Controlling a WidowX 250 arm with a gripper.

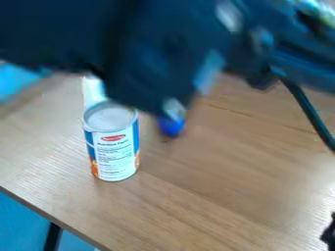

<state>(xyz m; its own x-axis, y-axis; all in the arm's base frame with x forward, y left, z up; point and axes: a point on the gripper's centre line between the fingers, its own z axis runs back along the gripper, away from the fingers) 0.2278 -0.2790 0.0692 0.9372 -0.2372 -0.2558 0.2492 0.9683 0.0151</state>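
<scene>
The black gripper [150, 73] and its arm cover much of the upper view, close above the table. Just below and left of the dark mass stands an upright can [116, 142] with a metal top and a white, blue and orange label. A small blue thing [171, 126] shows beneath the arm, right of the can; whether it touches the gripper cannot be told. Behind the can is a white object [93, 91], partly hidden by the arm and the can.
The wooden table [216, 191] has its front edge at the lower left, with blue floor beyond. A black cable [309, 109] runs down the right side. Part of a black object [329, 233] stands at the lower right edge.
</scene>
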